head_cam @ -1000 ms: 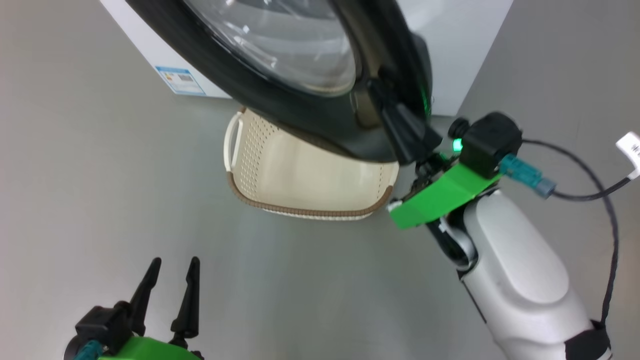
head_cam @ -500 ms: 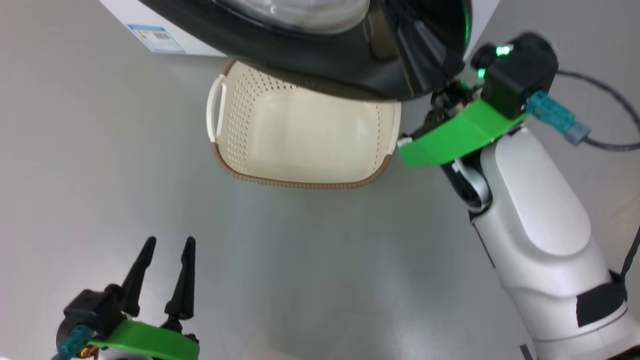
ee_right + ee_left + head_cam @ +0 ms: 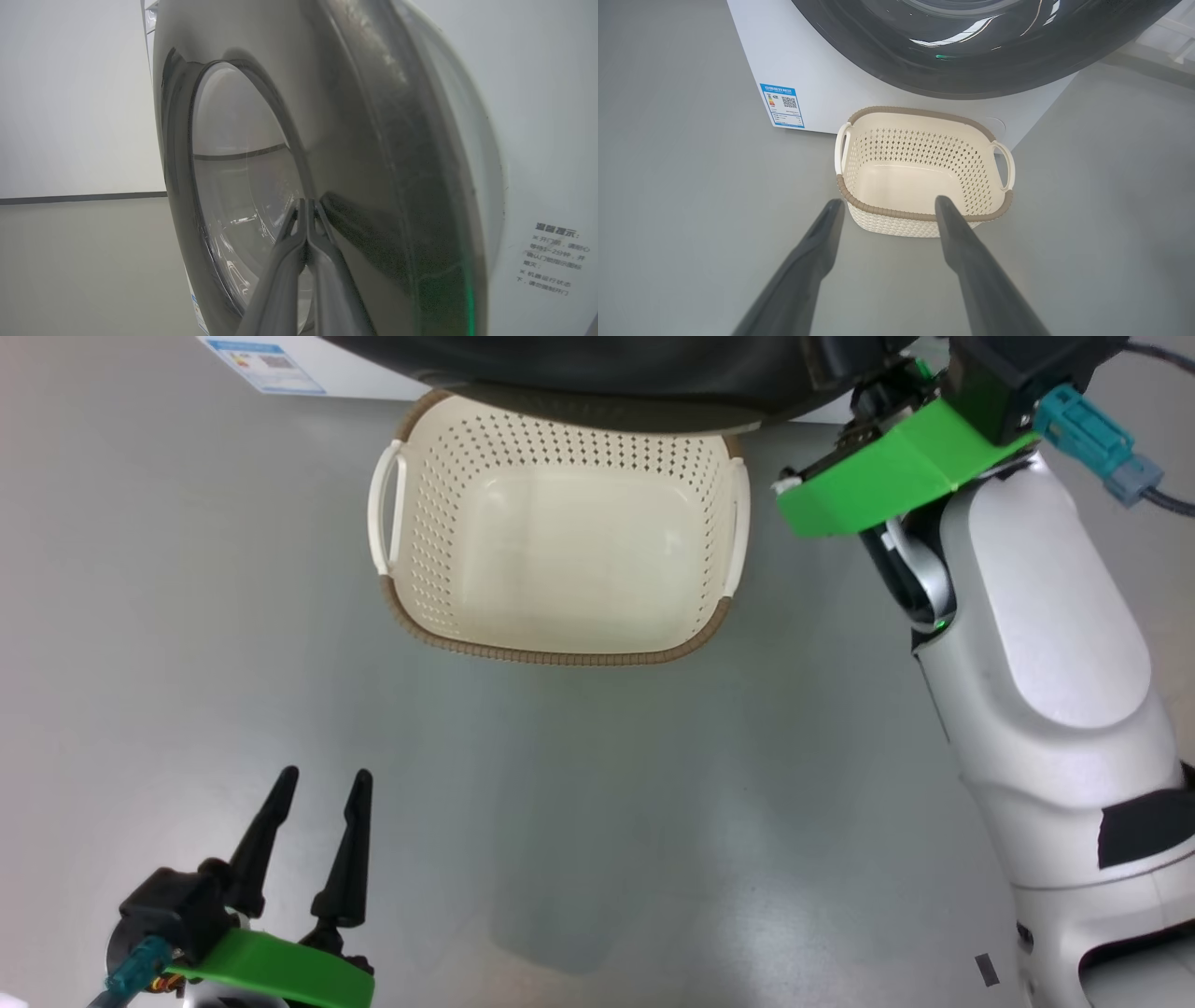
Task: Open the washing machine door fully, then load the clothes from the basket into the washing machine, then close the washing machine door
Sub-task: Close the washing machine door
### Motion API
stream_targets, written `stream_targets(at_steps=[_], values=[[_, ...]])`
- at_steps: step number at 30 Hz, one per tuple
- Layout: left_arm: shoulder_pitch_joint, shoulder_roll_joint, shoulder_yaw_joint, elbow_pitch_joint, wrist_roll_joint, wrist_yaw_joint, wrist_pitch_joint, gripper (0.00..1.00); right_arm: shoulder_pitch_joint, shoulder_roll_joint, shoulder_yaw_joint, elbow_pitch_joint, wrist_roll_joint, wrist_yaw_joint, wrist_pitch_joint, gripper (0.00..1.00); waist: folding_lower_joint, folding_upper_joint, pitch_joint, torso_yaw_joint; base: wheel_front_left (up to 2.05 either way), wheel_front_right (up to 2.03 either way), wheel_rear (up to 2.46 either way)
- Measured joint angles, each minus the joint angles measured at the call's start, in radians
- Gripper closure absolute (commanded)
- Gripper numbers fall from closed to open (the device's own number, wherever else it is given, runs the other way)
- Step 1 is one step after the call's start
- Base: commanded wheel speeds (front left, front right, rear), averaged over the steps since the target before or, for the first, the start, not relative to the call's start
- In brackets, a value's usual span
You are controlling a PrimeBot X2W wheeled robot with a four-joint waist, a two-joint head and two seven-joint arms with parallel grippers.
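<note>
My left gripper wide open, holding nothing, near left, my right gripper closed tight, tips at the washing machine door, far right, basket on the floor just beneath that door

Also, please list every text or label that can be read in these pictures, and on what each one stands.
"温馨提示:" is the heading of a grey printed notice on the white washing machine, beside the washing machine door.
Lines under that heading: Chinese, containing "1~2"; too blurred to quote.
The blue label sticker on the washing machine: coloured bars, a QR code; words too small to read.
Nothing else is legible.
</note>
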Motion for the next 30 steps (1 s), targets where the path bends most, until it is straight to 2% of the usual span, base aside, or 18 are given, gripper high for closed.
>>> stream_targets(at_steps=[7, 16, 24, 30], values=[[0.001, 0.002, -0.014, -0.003, -0.004, 0.0, 0.0, 0.0, -0.075, -0.004, -0.04, 0.061, -0.086, 0.0, 0.0, 1.0, 0.0, 0.0, 0.013, 0.027, 0.0, 0.0, 0.0], [0.005, 0.002, -0.026, -0.012, -0.021, 0.0, 0.0, 0.0, -0.158, -0.055, -0.08, 0.114, -0.148, 0.0, 0.0, 1.0, 0.0, 0.0, 0.019, 0.063, 0.0, 0.0, 0.0], [0.016, 0.011, -0.028, -0.016, -0.021, 0.0, -0.007, 0.0, -0.229, -0.094, -0.196, 0.187, -0.218, 0.001, -0.002, 1.0, 0.0, 0.0, 0.019, 0.074, 0.0, 0.0, 0.0], [0.025, 0.012, -0.033, -0.017, -0.021, 0.0, -0.007, 0.0, -0.232, -0.078, -0.223, 0.215, -0.256, 0.006, -0.009, 1.0, 0.0, 0.0, 0.022, 0.08, 0.0, 0.0, 0.0]])
